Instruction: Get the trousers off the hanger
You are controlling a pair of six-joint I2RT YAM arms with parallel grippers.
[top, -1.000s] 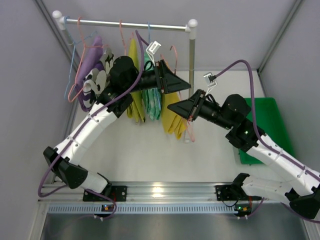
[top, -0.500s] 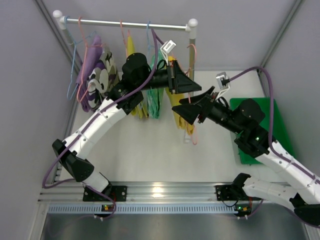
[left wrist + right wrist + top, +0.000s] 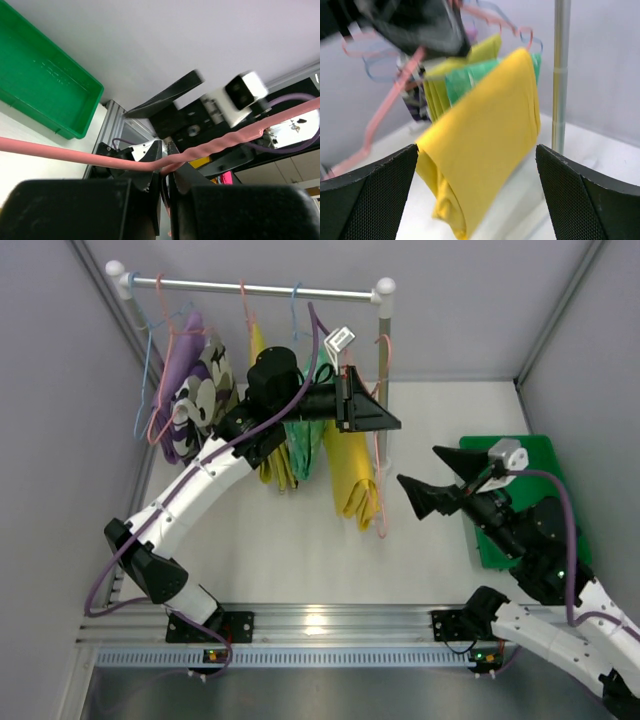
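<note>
Obs. 1: the left gripper point(image 3: 390, 423) is clenched on the wire of the pink hanger point(image 3: 380, 485). In its wrist view both fingertips are pinched together with the pink wire caught between them. The grip is on the wire, not on cloth.

Obs. 2: the bright yellow trousers point(image 3: 350, 465) are draped in a fold over that same hanger. They hang directly beneath the left gripper, close to the rack's right post point(image 3: 384, 350). Whether the clamped fingers touch the cloth cannot be told. Whether the hanger's hook sits on the rail point(image 3: 250, 287) cannot be told either.

Obs. 3: the right gripper point(image 3: 420, 478) is released, with its jaws spread wide and nothing between them. It sits to the right of the bright yellow trousers and apart from them, tips pointing toward the cloth, just beside the green bin point(image 3: 530, 455). In its wrist view the yellow fold is framed between the two fingers point(image 3: 370, 195) but lies beyond them, with no contact.

Obs. 4: the mint green trousers point(image 3: 305, 445) hang just left of the yellow pair. The olive-yellow trousers point(image 3: 272, 468) hang next to the left again. Both are on hangers under the rail, and the left arm crosses in front of them. Neither gripper's tips touch them.

Obs. 5: a lilac garment point(image 3: 178, 365) and a camouflage garment point(image 3: 205, 390) hang at the rail's left end, well apart from both grippers.
</note>
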